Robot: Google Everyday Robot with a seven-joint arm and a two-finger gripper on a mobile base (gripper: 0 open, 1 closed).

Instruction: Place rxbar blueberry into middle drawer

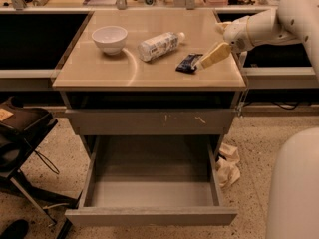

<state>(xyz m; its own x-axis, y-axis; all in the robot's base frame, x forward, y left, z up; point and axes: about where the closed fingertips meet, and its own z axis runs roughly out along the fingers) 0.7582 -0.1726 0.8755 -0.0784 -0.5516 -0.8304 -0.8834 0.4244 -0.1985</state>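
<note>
Countertop (99,71) with pincer (205,62) just beside rxbar blueberry (188,63), grip open, middle drawer (149,216) open over speckled floor (259,148).

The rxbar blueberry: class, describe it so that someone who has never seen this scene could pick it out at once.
Find the tan counter top above the open middle drawer. On its right part, right of the white bottle and bowl, the rxbar blueberry lies by the tip of the gripper. It alone is small, flat and dark-wrapped.

gripper (204,62) beside rxbar blueberry (188,63), middle drawer (149,216) open
</note>
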